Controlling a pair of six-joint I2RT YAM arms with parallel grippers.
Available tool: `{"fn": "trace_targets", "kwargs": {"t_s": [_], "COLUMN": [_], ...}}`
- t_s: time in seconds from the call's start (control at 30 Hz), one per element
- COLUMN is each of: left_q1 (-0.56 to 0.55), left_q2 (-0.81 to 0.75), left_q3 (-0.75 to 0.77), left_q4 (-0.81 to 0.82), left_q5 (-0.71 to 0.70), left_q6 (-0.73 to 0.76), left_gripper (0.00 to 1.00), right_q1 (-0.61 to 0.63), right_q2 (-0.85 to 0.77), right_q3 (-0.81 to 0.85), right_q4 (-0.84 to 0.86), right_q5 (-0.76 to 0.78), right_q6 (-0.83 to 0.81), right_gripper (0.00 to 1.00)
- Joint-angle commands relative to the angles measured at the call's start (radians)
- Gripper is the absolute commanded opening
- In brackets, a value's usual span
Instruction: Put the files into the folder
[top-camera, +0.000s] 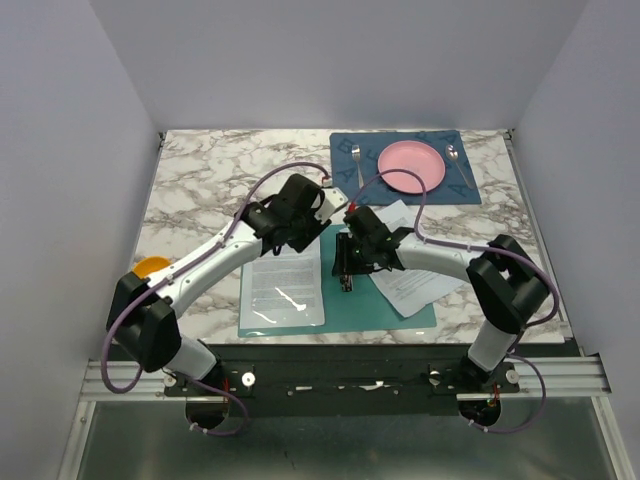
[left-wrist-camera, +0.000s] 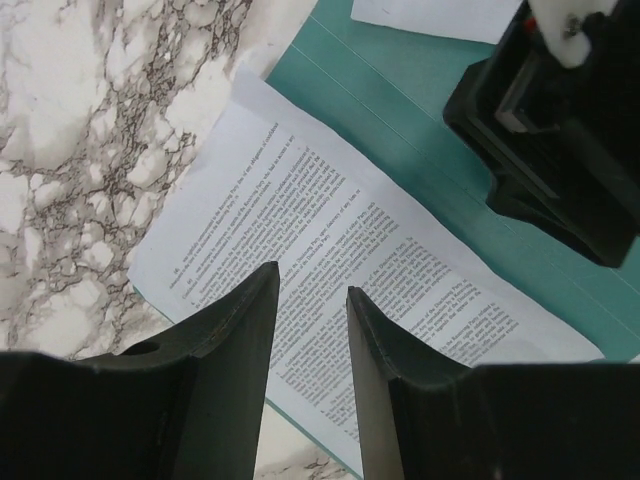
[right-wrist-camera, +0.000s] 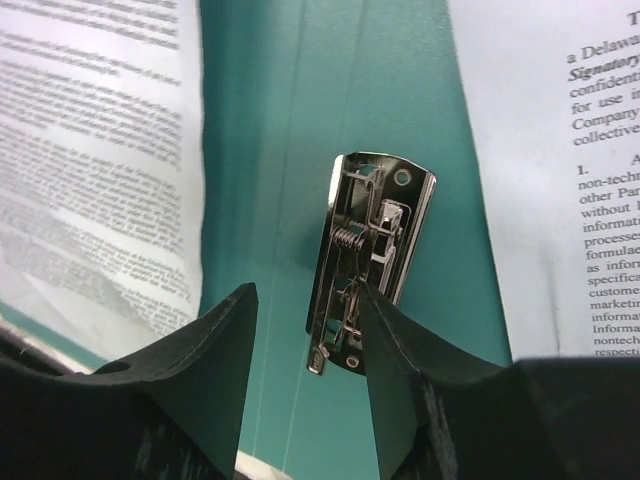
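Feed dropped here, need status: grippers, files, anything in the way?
Left gripper open over left sheet. Right gripper open at metal clip. Folder open flat, left file under clear plastic, right ones loose and skewed. No obstruction seen.

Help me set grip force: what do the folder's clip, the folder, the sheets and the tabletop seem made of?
The clip looks like polished chrome-like metal: mirror glints, a coil spring. The folder seems thin teal plastic or coated card, with a soft sheen; unclear which. The files are matte white paper, printed. The table is marble-patterned, stone or laminate.
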Motion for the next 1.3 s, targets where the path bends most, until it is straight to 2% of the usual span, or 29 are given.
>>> {"fn": "trace_targets", "kwargs": {"t_s": [0.0, 0.47, 0.7, 0.77, 0.8, 0.87, 0.9, 1.0, 1.03, 1.07, 1.1, 1.13, 1.2, 1.27], "left_q1": [0.007, 0.021, 0.022, 0.021, 0.022, 0.022, 0.021, 0.022, 0.022, 0.021, 0.021, 0.019, 0.021, 0.021], "left_q2": [-0.100, -0.215, -0.217, -0.215, -0.212, -0.194, -0.188, -0.163, -0.157, -0.145, -0.137, -0.131, -0.109, -0.093], "left_q3": [-0.027, -0.098, -0.104, -0.101, -0.095, -0.068, -0.060, -0.050, -0.052, -0.053, -0.050, -0.047, -0.037, -0.031], "left_q4": [-0.017, -0.016, -0.015, -0.016, -0.026, -0.052, -0.075, -0.089, -0.088, -0.086, -0.088, -0.088, -0.088, -0.083], "left_q5": [-0.026, -0.043, -0.055, -0.052, -0.046, -0.032, -0.018, 0.003, 0.006, 0.008, 0.012, 0.032, 0.061, 0.104], "left_q6": [0.007, 0.010, 0.013, 0.004, -0.001, -0.021, -0.026, -0.035, -0.036, -0.038, -0.039, -0.050, -0.062, -0.081], "left_gripper": [0.47, 0.47, 0.47, 0.49, 0.52, 0.59, 0.66, 0.73, 0.74, 0.74, 0.72, 0.68, 0.51, 0.44], "right_q1": [0.013, 0.016, 0.016, 0.016, 0.016, 0.015, 0.015, 0.010, 0.010, 0.008, 0.007, 0.007, 0.001, -0.004], "right_q2": [0.050, 0.174, 0.203, 0.191, 0.180, 0.145, 0.133, 0.066, 0.044, 0.027, -0.003, -0.016, -0.037, -0.060], "right_q3": [0.042, 0.191, 0.289, 0.301, 0.303, 0.301, 0.298, 0.254, 0.220, 0.205, 0.189, 0.169, 0.104, 0.056], "right_q4": [-0.115, -0.173, -0.184, -0.178, -0.168, -0.156, -0.153, -0.104, -0.093, -0.081, -0.079, -0.078, -0.061, -0.015], "right_q5": [0.066, 0.109, 0.129, 0.131, 0.129, 0.118, 0.115, 0.077, 0.077, 0.077, 0.050, 0.046, 0.039, 0.017], "right_q6": [0.012, 0.135, 0.190, 0.204, 0.204, 0.201, 0.199, 0.181, 0.176, 0.173, 0.168, 0.162, 0.156, 0.152], "right_gripper": [0.49, 0.23, 0.20, 0.24, 0.37, 0.49, 0.59, 0.68, 0.68, 0.65, 0.58, 0.44, 0.35, 0.32]}}
